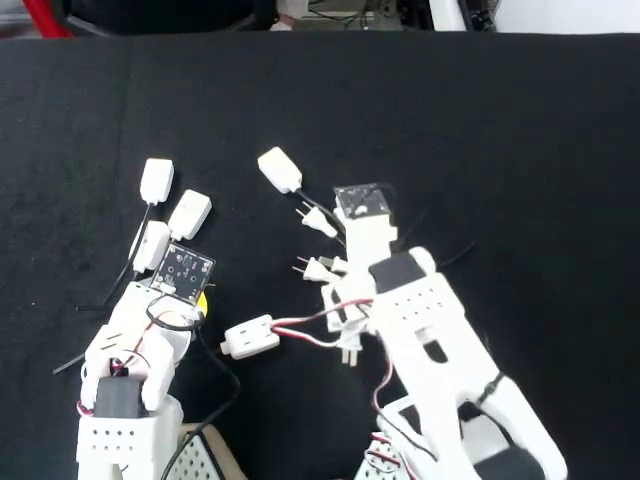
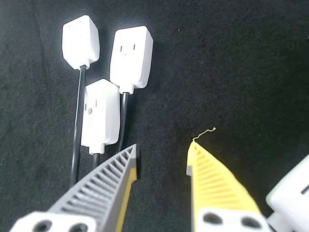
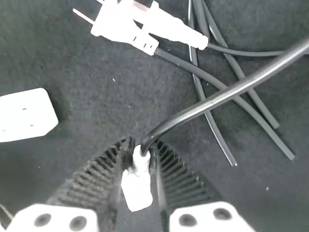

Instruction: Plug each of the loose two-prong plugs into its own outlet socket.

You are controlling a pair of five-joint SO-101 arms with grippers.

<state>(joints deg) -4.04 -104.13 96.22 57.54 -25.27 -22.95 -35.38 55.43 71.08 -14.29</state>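
**Right clamped a plug; left empty**

Your right gripper was clamped on a plug, cord running out ahead of it, prongs pointing back toward your base; likely gripped for carrying to the socket off to its side. Your left gripper gaped empty just short of three sockets, likely to steady one; nothing sat in any.

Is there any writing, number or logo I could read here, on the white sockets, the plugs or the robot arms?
No text here can be read.
The outlet sockets: only slot holes, no print.
The loose plug and the held plug in the right gripper: plain white, no marking.
The dark board on the left arm: pale specks, too small to read.
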